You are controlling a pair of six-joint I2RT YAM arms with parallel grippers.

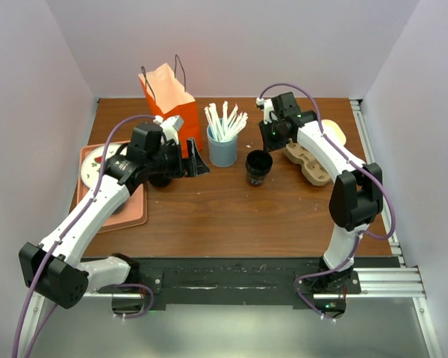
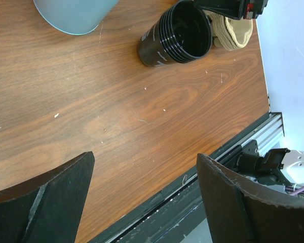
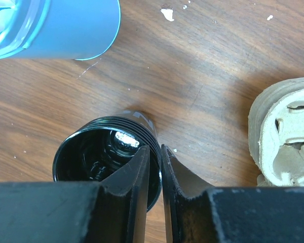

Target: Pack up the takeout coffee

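Note:
The takeout coffee with its lid does not show in any view. An open, black ribbed cup (image 1: 258, 165) (image 2: 177, 35) (image 3: 91, 152) stands mid-table, right of the blue straw holder (image 1: 222, 149). My right gripper (image 1: 269, 149) (image 3: 157, 148) reaches down onto its back right rim. One finger is inside the cup and one outside, pinched shut on the wall. My left gripper (image 1: 194, 160) (image 2: 146, 156) hovers left of the straw holder, open wide with only bare wood between its fingers. A dark shape sits under the left wrist, and I cannot tell what it is.
An orange paper bag (image 1: 168, 97) stands at the back left. A cardboard cup carrier (image 1: 313, 164) (image 3: 289, 131) lies to the right of the black cup. A pink tray (image 1: 131, 216) with a plate (image 1: 93, 164) sits at the left edge.

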